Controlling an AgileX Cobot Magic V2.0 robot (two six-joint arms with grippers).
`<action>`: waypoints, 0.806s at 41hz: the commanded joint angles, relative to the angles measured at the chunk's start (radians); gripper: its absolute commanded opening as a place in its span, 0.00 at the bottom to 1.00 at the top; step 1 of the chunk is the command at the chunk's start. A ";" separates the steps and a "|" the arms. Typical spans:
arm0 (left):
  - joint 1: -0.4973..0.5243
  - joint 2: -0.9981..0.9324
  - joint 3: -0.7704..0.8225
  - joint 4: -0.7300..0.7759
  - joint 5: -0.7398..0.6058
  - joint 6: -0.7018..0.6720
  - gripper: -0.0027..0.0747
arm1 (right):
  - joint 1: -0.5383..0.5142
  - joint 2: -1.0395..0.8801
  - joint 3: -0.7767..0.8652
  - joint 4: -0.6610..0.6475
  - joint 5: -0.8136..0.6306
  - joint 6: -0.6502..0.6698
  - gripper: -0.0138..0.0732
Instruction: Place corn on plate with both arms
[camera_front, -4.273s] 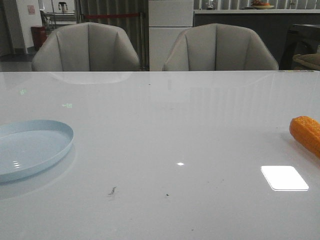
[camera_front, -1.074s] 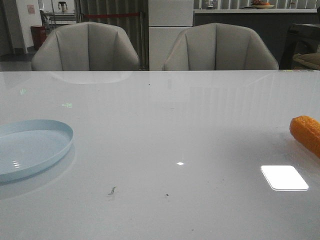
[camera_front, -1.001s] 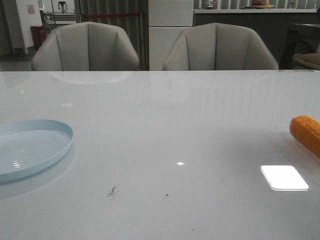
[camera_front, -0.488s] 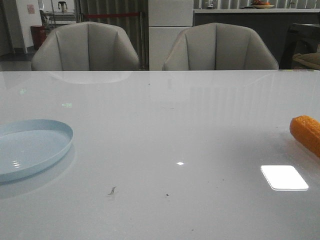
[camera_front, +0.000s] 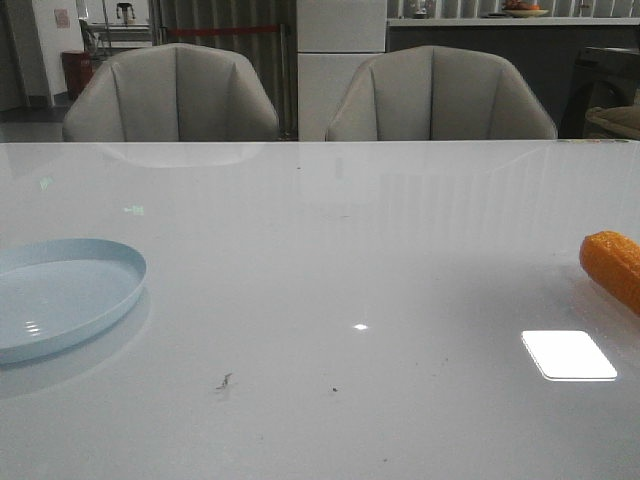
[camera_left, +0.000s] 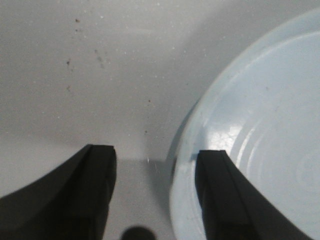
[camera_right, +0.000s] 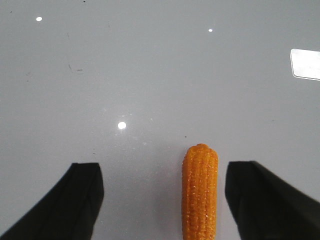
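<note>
The orange corn (camera_front: 613, 268) lies on the white table at the far right edge of the front view, cut off by the frame. In the right wrist view the corn (camera_right: 200, 192) lies lengthwise between the fingers of my open right gripper (camera_right: 162, 172), nearer one finger and touching neither. The pale blue plate (camera_front: 60, 298) sits at the left. In the left wrist view my open left gripper (camera_left: 156, 157) straddles the plate's rim (camera_left: 181, 165), one finger over the plate, one over the table. Neither arm shows in the front view.
Two grey chairs (camera_front: 170, 95) (camera_front: 440, 95) stand behind the table's far edge. A bright square reflection (camera_front: 568, 355) lies on the glossy table near the corn. Small dark specks (camera_front: 224, 381) mark the table's front middle.
The scene has hardly changed. The corn looks shifted very slightly to the right since the oldest frame. The plate has not moved.
</note>
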 joint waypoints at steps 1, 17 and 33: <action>-0.001 -0.047 -0.029 -0.014 -0.009 -0.006 0.58 | 0.001 -0.010 -0.036 0.005 -0.068 -0.004 0.86; -0.001 -0.047 -0.029 -0.014 -0.016 -0.006 0.39 | 0.001 -0.010 -0.036 0.005 -0.068 -0.004 0.86; -0.001 -0.047 -0.029 -0.014 -0.023 -0.006 0.17 | 0.001 -0.010 -0.036 0.005 -0.068 -0.004 0.86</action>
